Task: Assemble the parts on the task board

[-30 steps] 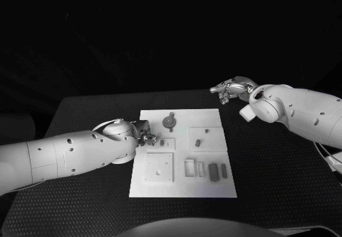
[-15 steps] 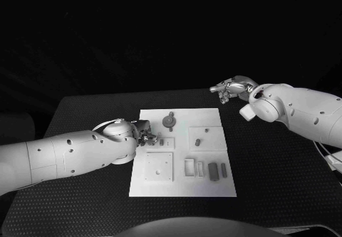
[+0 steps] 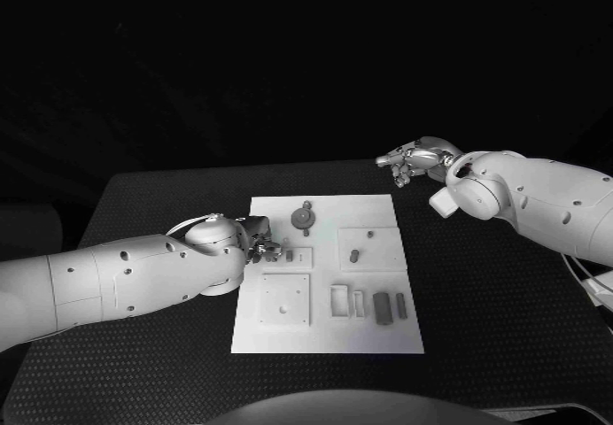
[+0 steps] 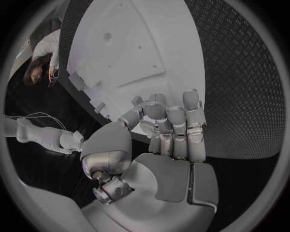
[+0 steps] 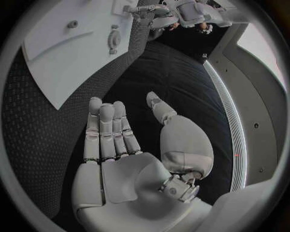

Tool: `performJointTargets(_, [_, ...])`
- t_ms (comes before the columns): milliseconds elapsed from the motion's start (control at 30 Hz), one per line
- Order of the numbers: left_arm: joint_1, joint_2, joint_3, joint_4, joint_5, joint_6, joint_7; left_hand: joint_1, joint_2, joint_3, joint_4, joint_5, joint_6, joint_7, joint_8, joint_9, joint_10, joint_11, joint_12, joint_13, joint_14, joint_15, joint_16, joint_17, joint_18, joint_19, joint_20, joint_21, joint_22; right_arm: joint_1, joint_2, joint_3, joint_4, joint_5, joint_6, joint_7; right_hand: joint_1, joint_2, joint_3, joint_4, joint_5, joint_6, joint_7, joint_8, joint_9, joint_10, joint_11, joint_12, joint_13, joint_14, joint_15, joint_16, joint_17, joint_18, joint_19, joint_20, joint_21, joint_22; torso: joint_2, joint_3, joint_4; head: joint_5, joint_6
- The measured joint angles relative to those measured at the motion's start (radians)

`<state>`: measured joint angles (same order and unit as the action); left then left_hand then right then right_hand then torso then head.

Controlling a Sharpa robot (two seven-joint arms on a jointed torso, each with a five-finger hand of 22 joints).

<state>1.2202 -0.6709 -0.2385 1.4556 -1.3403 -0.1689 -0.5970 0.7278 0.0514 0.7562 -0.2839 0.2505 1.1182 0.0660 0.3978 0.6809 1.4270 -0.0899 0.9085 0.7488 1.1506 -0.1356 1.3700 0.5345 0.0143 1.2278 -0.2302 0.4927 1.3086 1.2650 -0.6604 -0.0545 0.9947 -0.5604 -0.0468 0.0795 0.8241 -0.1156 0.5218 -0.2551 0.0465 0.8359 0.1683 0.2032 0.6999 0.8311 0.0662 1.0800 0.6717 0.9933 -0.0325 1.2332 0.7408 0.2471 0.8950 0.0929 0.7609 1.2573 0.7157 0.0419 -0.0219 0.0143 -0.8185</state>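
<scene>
The white task board [image 3: 384,212] lies mid-table with grey parts on it: a round disc part [image 3: 304,217], small pieces [image 3: 352,256], and two dark bars [image 3: 382,307] near its right edge. My left hand [image 3: 262,247] hovers at the board's left edge, beside a small slot piece [image 3: 291,256]. In the left wrist view its fingers [image 4: 172,121] are curled in against the thumb, over the board's edge [image 4: 181,63]. I cannot tell whether a part sits between them. My right hand [image 3: 411,159] hangs beyond the board's far right corner, with fingers [image 5: 108,125] straight, apart and holding nothing.
A raised square plate [image 3: 283,299] with small holes and an open frame [image 3: 340,299] sit on the board's near half. Black textured table [image 3: 498,301] surrounds the board. The right wrist view shows the board [image 5: 54,63] and my left hand [image 5: 148,10] at its edge.
My left hand has stayed still, beside the small slot piece. The right arm has stayed where it was.
</scene>
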Motion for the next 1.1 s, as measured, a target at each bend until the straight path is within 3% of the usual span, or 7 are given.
performJointTargets(333, [0.000, -0.002, 0.000, -0.004, -0.004, 0.009, -0.004, -0.010, 0.010, 0.003, -0.003, -0.012, 0.000, 0.000, -0.002, -0.001, 0.000, 0.000, 0.001, -0.005, 0.000, 0.000, 0.000, -0.003, 0.000, 0.000, 0.000, 0.000, 0.000, -0.001, 0.000, 0.000, -0.001, 0.000, 0.001, 0.000, 0.000, 0.000, 0.000, 0.000, 0.000, 0.000, 0.000, 0.000, 0.000, 0.000, 0.000, 0.000, -0.001, 0.000, 0.000, 0.000, 0.000, 0.000, 0.000, 0.000, -0.004, 0.000, 0.000, 0.0004, -0.0002, 0.002, 0.000])
performJointTargets(1100, [0.001, 0.000, 0.001, -0.008, 0.001, 0.022, -0.006, -0.029, 0.029, 0.003, -0.006, 0.008, 0.000, 0.000, 0.008, -0.001, 0.000, 0.000, 0.014, -0.008, -0.002, 0.002, 0.008, -0.005, 0.000, 0.001, 0.002, 0.004, 0.000, -0.005, 0.001, 0.000, -0.002, 0.000, 0.001, 0.000, 0.000, 0.000, 0.000, 0.000, 0.000, 0.001, -0.001, 0.000, 0.000, 0.000, 0.000, 0.000, -0.003, 0.000, 0.000, -0.004, 0.000, 0.000, 0.000, 0.000, -0.004, 0.000, 0.000, 0.0003, -0.0004, 0.003, -0.002])
